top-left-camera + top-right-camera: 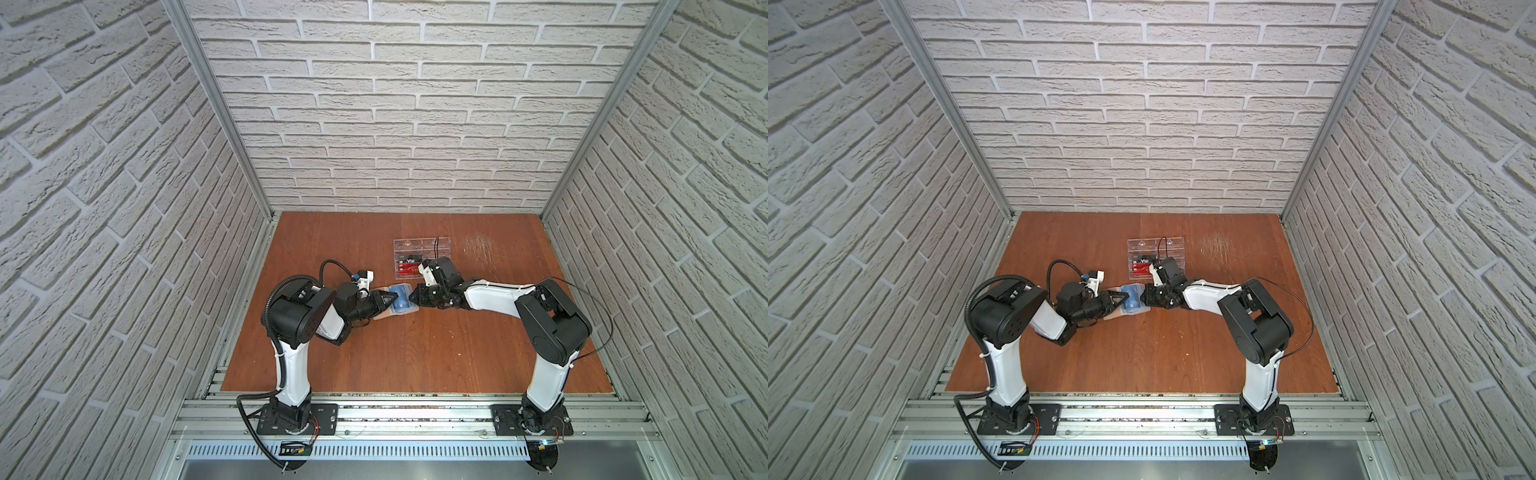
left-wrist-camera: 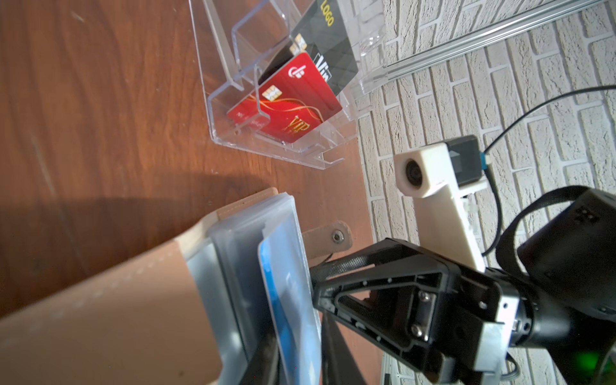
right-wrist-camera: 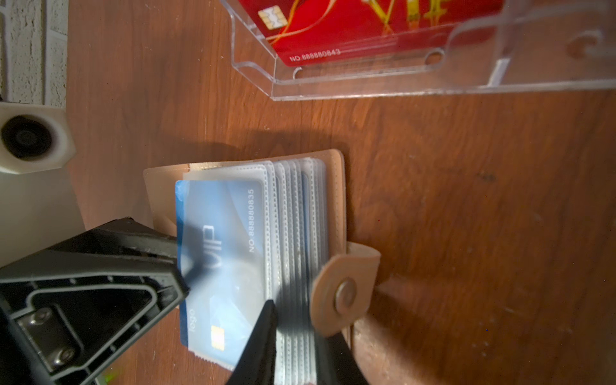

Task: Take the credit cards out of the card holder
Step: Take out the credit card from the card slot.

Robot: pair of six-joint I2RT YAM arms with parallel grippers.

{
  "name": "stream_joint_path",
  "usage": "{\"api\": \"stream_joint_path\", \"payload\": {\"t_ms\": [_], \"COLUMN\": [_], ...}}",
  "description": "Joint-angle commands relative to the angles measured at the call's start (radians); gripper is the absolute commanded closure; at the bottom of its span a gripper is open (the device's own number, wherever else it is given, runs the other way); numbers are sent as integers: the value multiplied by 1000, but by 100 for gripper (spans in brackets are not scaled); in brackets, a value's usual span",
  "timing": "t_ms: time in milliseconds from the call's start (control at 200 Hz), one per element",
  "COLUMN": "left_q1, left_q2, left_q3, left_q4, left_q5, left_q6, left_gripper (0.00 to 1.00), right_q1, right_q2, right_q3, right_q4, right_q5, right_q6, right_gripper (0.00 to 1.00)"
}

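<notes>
The tan card holder (image 1: pixel 383 316) (image 1: pixel 1113 316) lies open on the table between my two arms, its frosted sleeves (image 3: pixel 293 213) fanned out. A light blue credit card (image 3: pixel 220 240) (image 2: pixel 283 300) sits in the top sleeve, one edge sticking out. My left gripper (image 1: pixel 392 297) (image 2: pixel 296 363) comes in from the left with its fingers open at that edge. My right gripper (image 1: pixel 414 297) (image 3: pixel 293 320) reaches in from the right, shut on the stack of sleeves beside the snap tab (image 3: pixel 345 290). Any further credit cards are hidden inside the sleeves.
A clear acrylic tiered rack (image 1: pixel 422 249) (image 2: pixel 216 100) stands just behind the holder, close to my right wrist. It holds a red VIP card (image 2: pixel 290 96) and a black VIP card (image 2: pixel 330 56). Brick walls enclose the wooden table (image 1: pixel 415 357) on three sides.
</notes>
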State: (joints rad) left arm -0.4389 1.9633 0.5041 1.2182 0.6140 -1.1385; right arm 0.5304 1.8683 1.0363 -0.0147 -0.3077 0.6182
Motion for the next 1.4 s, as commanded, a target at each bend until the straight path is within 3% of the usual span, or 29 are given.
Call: {"api": "stream_joint_path", "payload": {"t_ms": [0,290,560,1395], "left_q1": [-13,-36,24,54], "left_q2": [19,30,62,-9], "left_q3": [29,58,12,-3], "left_q4": [63,53,183,182], "left_q5": [7,1,14,49], "left_q6": [4,-3,-73,-86], "left_gripper": [76,75,77,78], "right_q1": [29,39,36,35], "right_q2": [51,58,64,98], "right_q3": [-6,4,-1,25], "right_q4": [-29,-29,-33,-52], "right_q5": [12,8,11,20], "right_q6": [9,12,9,12], "right_gripper": [79,79,80,80]}}
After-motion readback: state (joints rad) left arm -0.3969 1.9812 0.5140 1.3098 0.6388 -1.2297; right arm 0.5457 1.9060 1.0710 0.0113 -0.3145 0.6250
